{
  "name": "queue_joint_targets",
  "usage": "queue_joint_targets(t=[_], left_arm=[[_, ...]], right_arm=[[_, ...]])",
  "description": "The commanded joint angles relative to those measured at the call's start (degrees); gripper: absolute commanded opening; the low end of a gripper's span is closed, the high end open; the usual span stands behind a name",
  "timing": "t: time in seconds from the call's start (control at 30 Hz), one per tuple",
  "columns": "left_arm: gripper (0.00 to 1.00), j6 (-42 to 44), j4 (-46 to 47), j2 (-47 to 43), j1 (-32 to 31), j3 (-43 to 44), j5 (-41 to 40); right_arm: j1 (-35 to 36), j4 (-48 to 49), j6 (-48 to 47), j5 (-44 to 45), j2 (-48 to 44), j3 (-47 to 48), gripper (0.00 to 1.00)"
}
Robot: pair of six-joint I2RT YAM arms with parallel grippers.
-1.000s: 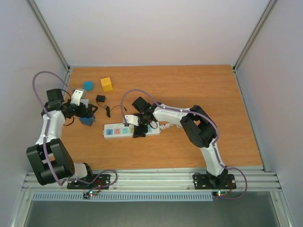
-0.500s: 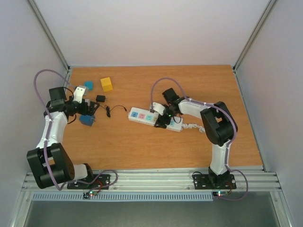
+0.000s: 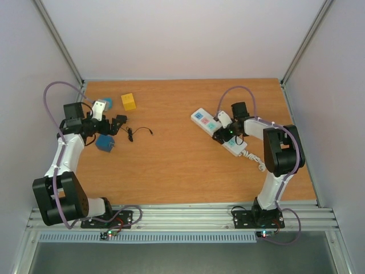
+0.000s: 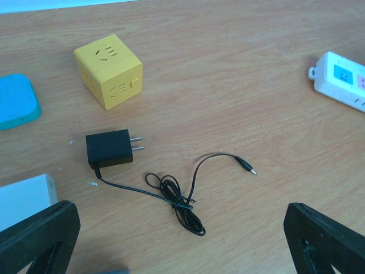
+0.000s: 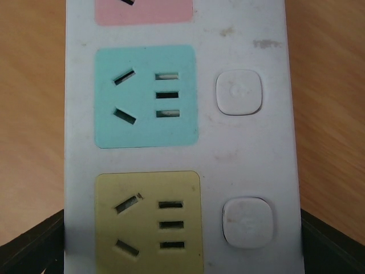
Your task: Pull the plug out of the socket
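The plug [image 4: 109, 148], a black adapter with bare prongs, lies loose on the table with its thin black cable [image 4: 182, 197] coiled beside it. It also shows in the top view [image 3: 121, 119]. My left gripper [image 4: 179, 245] hovers open just short of it, with nothing between its fingers [image 4: 34, 240]. In the top view the left gripper [image 3: 112, 128] sits at the far left. The socket [image 3: 204, 119], a white strip with pastel faces, lies at the right. My right gripper [image 3: 223, 135] is shut across its width. Up close its fingers [image 5: 331, 240] flank the socket [image 5: 239, 148] by the empty yellow outlet.
A yellow cube socket [image 4: 108, 69] and a blue block [image 4: 17, 101] sit behind the plug, and a white block [image 4: 25, 197] sits by my left finger. Another blue block [image 3: 104, 142] lies near the left arm. The socket's white cord [image 3: 255, 158] trails toward the right arm.
My right gripper has carried the socket from the table's left-middle over to the right, turning it. The left gripper has drifted slightly back. The plug has stayed where it lay.
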Motion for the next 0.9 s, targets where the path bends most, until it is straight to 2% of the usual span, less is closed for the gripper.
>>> queue_joint_targets(t=[0.0,0.23,0.4,0.6,0.73,0.87], left_arm=[[1.0,-2.1,4.4,0.9,-0.4,0.9,-0.1],[1.0,-2.7,4.7,1.7,-0.5,1.4,0.5],[1.0,-3.2,4.6,2.1,-0.5,2.0,0.5],[1.0,-3.1,3.1,3.8,-0.4,3.2,-0.7],[1.0,-2.5,1.5,5.8,-0.4,4.5,-1.0],[1.0,-1.5,-0.5,7.7,-0.5,6.9,-2.3]], right_arm=[[-6.2,1.3,5.4,4.2,0.7,-1.5,0.64],[-16.7,2.4,10.0,5.6,2.2,0.8,0.66],[-21.4,3.7,13.7,6.9,3.1,1.7,0.69],[-26.3,5.1,16.4,5.8,1.7,0.8,0.8],[-27.2,6.0,16.7,5.0,-1.0,0.5,0.98],[-27.2,3.2,18.4,2.0,-2.8,5.2,0.98]])
